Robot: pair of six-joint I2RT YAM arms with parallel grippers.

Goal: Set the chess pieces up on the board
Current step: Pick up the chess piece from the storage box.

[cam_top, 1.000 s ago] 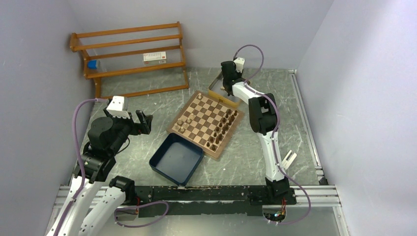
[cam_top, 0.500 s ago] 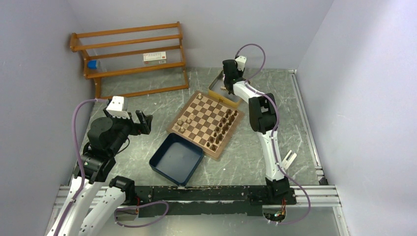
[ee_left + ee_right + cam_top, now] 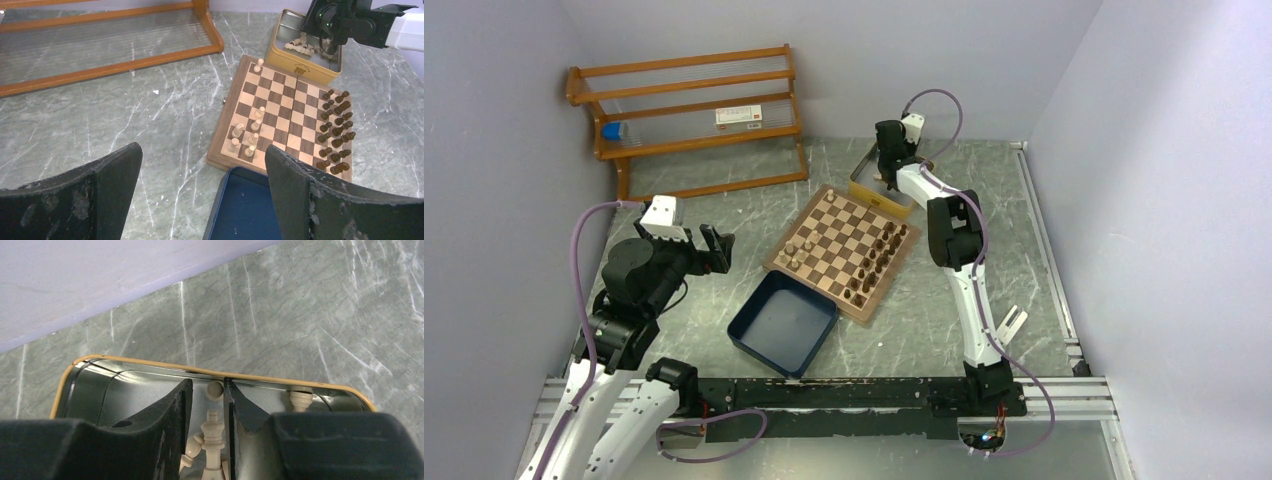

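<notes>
My right gripper (image 3: pixel 207 392) sat inside the tin (image 3: pixel 150 365). Its jaws were narrowed around a pale chess piece (image 3: pixel 212 432) whose long axis ran along the gap, and I couldn't tell whether they pinched it. The board (image 3: pixel 829 235) lay just in front of the tin, nearer to me. The left gripper (image 3: pixel 202 155) hung wide open, well off.

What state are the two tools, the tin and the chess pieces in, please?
tin: open, loose light pieces inside.
left tool: open, holding nothing.
right tool: in the tin, narrowed around a light piece; grip unclear.
dark pieces: upright, two rows on the board.
other light pieces: few, upright on the board.
</notes>
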